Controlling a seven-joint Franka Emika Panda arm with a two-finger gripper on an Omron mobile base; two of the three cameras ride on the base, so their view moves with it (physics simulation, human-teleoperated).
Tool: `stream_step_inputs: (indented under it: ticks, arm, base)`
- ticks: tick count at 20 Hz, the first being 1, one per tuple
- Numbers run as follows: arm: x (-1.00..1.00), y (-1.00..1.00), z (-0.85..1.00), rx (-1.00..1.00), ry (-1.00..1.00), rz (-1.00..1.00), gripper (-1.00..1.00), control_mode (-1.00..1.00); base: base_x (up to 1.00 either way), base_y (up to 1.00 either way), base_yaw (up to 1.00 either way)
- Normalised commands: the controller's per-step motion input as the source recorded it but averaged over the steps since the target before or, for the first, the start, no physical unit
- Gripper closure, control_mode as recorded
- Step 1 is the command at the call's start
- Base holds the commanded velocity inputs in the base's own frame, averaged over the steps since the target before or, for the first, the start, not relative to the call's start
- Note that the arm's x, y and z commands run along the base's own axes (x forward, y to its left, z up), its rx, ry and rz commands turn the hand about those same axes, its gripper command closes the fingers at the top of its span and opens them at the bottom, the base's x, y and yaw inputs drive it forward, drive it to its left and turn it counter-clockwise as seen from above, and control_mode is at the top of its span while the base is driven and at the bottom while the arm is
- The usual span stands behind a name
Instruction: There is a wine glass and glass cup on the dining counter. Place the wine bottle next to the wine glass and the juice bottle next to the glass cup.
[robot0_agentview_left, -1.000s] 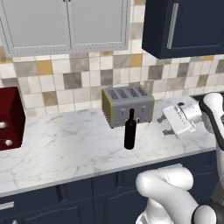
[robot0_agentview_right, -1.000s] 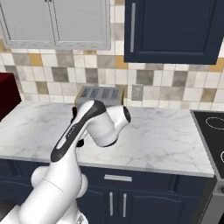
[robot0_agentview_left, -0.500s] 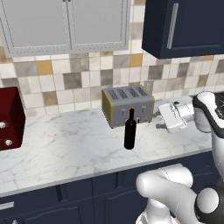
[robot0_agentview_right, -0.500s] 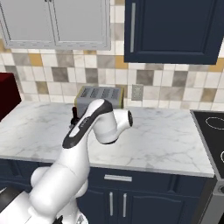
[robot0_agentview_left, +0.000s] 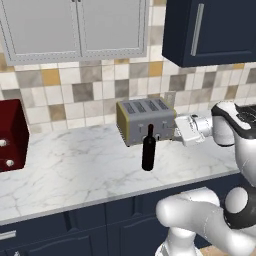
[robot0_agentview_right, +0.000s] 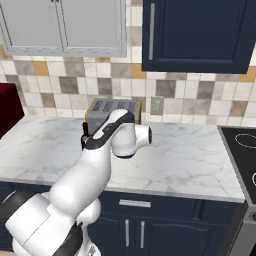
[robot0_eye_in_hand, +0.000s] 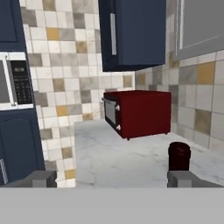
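Observation:
The wine bottle, tall and near-black with a dark red cap, stands upright on the wall counter in front of a toaster. My gripper hovers open to the right of it at about neck height, pointing left, apart from the bottle. In the hand view the gripper is wide open, and the bottle's cap rises just above the right fingertip. In the right base view my arm covers most of the bottle. The wine glass, glass cup, juice bottle and dining counter are out of view.
A grey toaster stands against the tiled wall right behind the bottle. A dark red appliance sits at the counter's left end. A black stove top lies to the right. Cabinets hang above.
The hand has shifted a little left toward the bottle and toaster and turned at the wrist. The bottle has not moved, and the jaws stay open.

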Motion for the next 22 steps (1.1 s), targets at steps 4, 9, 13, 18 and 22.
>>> stream_step_inputs:
  ticks: [4, 9, 13, 18, 22]
  arm:
    - [0.34, 0.11, -0.06, 0.0, 0.01, 0.0, -1.0, -1.0]
    - [0.22, 0.16, -0.05, 0.0, 0.0, 0.0, -1.0, -1.0]
    - [0.01, 0.19, -0.1, 0.0, 0.0, 0.0, -1.0, -1.0]
    - [0.16, 0.09, -0.16, 0.0, 0.01, 0.0, -1.0, -1.0]
    - [0.32, 0.0, -0.21, 0.0, 0.06, -0.02, -1.0, -1.0]
  base:
    - [0.0, 0.0, 0.0]
    - [0.0, 0.0, 0.0]
    - [0.0, 0.0, 0.0]
    - [0.0, 0.0, 0.0]
    - [0.0, 0.0, 0.0]
